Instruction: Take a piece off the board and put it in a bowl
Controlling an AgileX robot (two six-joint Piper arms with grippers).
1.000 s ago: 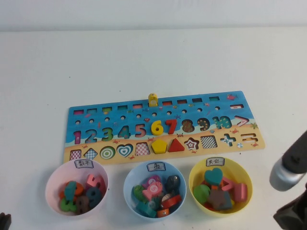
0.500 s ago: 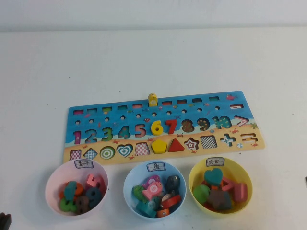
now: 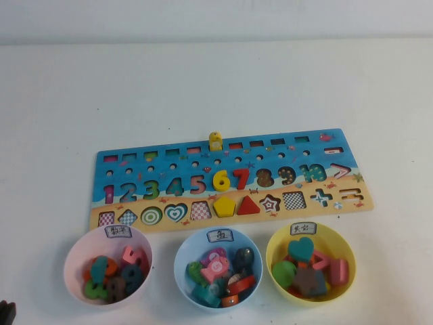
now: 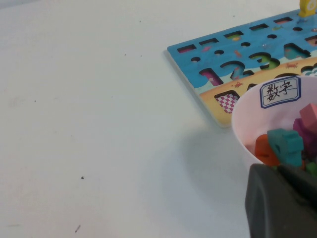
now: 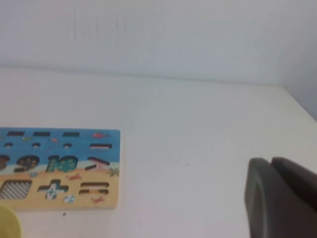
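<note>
High view | red piece (image 3: 241, 284) lay in the blue bowl (image 3: 181, 261), off the board (image 3: 274, 162); long axis slanted toward the bowl's right rim, pointing end unclear | my right end effector (image 5: 271, 161) pinched closed, empty, out beyond the board's right end, piece to its left | my left end effector (image 3: 5, 311) by the pink bowl (image 3: 71, 261), nearer I judged; fingers: couldn't tell

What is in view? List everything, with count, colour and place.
board: one, blue above, sandy below, mid-table.
seated pieces: four; yellow 6, red 7, yellow pentagon, red triangle.
yellow block: one, at the board's far edge.
pink bowl: one, near left, mixed pieces inside.
light blue bowl: one, near middle, mixed pieces.
yellow bowl: one, near right, mixed pieces.
table: one, white.
left gripper: dark, beside the pink bowl.
right gripper: dark, shut, beyond the board's right end.
</note>
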